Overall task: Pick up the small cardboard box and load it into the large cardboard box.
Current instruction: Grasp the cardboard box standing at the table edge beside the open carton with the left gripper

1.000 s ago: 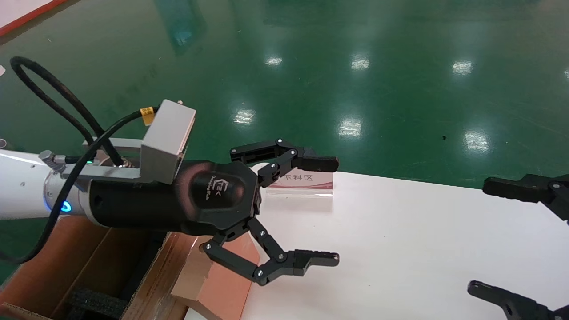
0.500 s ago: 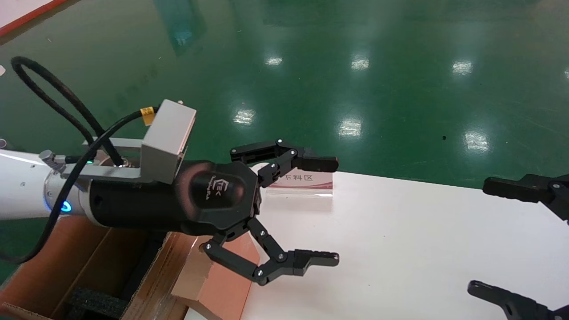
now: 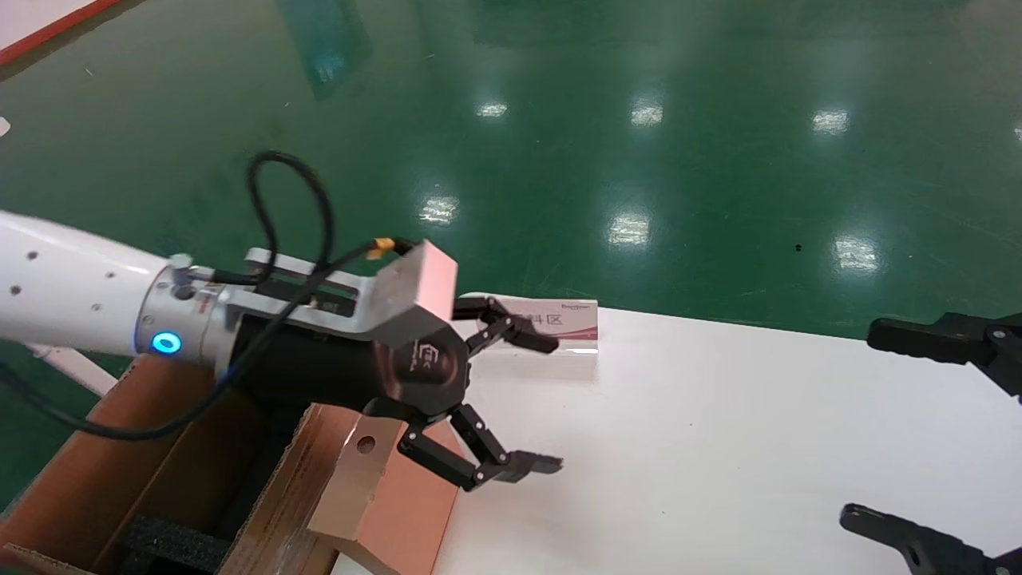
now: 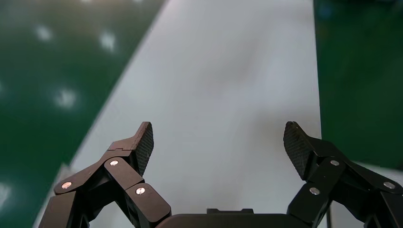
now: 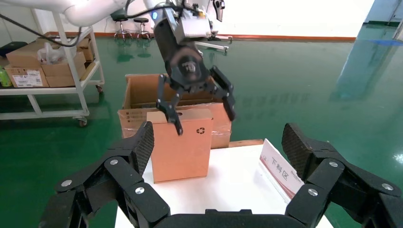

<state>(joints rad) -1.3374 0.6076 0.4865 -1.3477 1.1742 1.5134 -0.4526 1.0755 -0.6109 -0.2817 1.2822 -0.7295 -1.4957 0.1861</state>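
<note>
The small cardboard box (image 3: 391, 499) stands upright at the table's left edge, with a round hole in its top. In the right wrist view (image 5: 183, 152) its recycling symbol shows. The large cardboard box (image 3: 172, 479) stands open beside the table at the lower left, with black foam inside; it also shows behind the small box in the right wrist view (image 5: 142, 92). My left gripper (image 3: 552, 403) is open and empty, just above the small box's top, tilted down toward the table. The left wrist view shows it (image 4: 218, 130) over bare white table. My right gripper (image 3: 861, 423) is open and empty at the right edge.
A white table (image 3: 718, 447) stands on a green floor. A small sign with red stripe (image 3: 563, 327) stands at the table's far edge, close to the left gripper's upper finger. A cart with boxes (image 5: 43, 66) stands beyond the carton.
My left gripper has dropped lower, tilted downward and drawn back toward the small box, whose round hole now shows. It stays open. The right arm has not moved.
</note>
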